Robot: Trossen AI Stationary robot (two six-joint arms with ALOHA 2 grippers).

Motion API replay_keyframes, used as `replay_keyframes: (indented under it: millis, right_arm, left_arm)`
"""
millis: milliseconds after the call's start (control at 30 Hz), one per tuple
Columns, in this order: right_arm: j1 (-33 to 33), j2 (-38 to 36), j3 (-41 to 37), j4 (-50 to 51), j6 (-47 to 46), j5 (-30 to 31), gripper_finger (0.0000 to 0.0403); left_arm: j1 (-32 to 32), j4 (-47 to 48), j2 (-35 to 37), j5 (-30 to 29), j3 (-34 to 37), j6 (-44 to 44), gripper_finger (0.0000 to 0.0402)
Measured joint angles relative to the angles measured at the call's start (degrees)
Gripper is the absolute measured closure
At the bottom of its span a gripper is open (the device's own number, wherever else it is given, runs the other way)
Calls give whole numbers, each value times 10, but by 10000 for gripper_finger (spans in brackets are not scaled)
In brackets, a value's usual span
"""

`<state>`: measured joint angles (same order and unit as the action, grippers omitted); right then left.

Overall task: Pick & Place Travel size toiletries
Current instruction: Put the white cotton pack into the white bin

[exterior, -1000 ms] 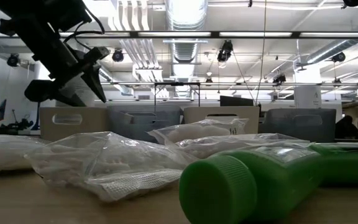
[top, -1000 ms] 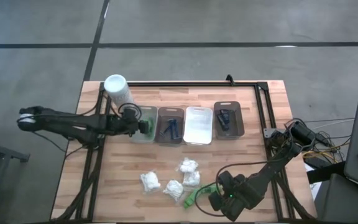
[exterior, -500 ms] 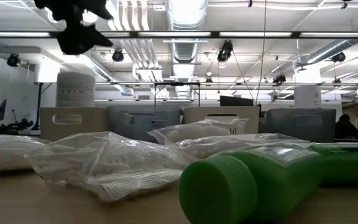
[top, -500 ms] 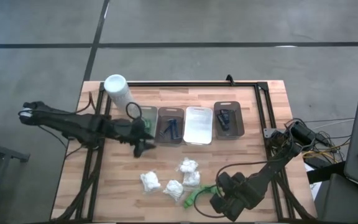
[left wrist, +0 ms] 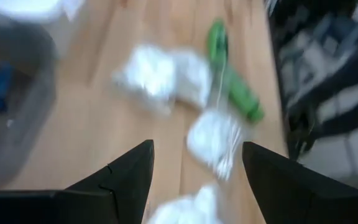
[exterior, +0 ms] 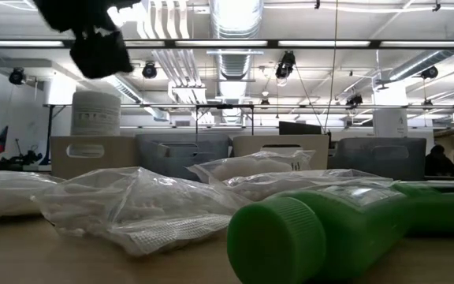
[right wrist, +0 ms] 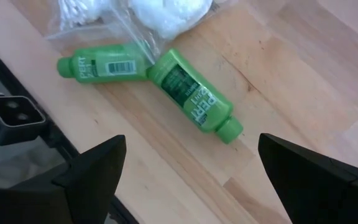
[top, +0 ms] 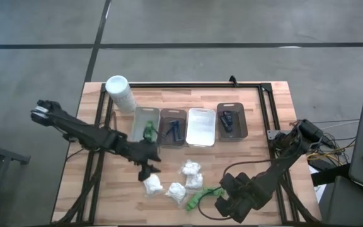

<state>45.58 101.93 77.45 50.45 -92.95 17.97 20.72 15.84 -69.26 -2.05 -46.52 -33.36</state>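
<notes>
Low view, nearest: green bottle (exterior: 329, 229) lying on its side, cap toward the camera; bagged white puffs (exterior: 132, 209) just behind it.
Near edge of tabletop: two green bottles (right wrist: 191, 96) lie end to end on the wood, touching, close to the near edge and right of its middle; a bagged puff overlaps one of them.
Right gripper (top: 229, 203): is down at the near edge just beside the two bottles, fingers spread wide, nothing between them.
White puffs (top: 181, 180): four small bags clustered between the near edge and the row of trays, two of them touching.
Left gripper (top: 147, 169): above the tabletop by the leftmost puff bag, fingers (left wrist: 129, 171) well apart, holding nothing; left wrist view looks down on puffs and green bottles, blurred.
Trays (top: 201, 112): four in a row across the middle of the tabletop.
Leftmost tray (top: 138, 123): one green bottle (top: 149, 130) inside.
Second tray (top: 163, 123): thin dark razors (top: 174, 130) inside.
Third tray: pale contents, cannot tell what.
Rightmost tray (top: 242, 121): small black sticks (top: 228, 120) inside.
Far left corner: tall white cylinder (top: 120, 93) standing upright.
Tabletop (top: 106, 189): bare wood, dark frame rails along the left, far and right edges.
</notes>
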Motion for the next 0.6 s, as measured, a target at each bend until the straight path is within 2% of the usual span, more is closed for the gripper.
replay_keyframes:
  millis: [100, 200, 300, 400, 500, 600]
  right_arm:
    - [0, -4, 0, -1, -1, -1, 39]
    - [0, -6, 0, -1, -12, -4, 39]
    - [3, -6, 0, -3, -14, -5, 39]
    - [3, -6, 0, -3, -12, -5, 39]
    - [3, -6, 0, -3, -11, -5, 39]
    - [3, -6, 0, -2, -11, -5, 39]
  left_arm:
    - [25, 47, -41, 13, -14, 17, 152]
    - [62, 108, -77, -2, -34, 55, 152]
    - [107, 142, -109, -31, -56, 141, 152]
    - [141, 152, -135, -34, -79, 228, 152]
    - [164, 163, -158, -40, -111, 244, 152]
    - [193, 172, -182, -74, -130, 232, 152]
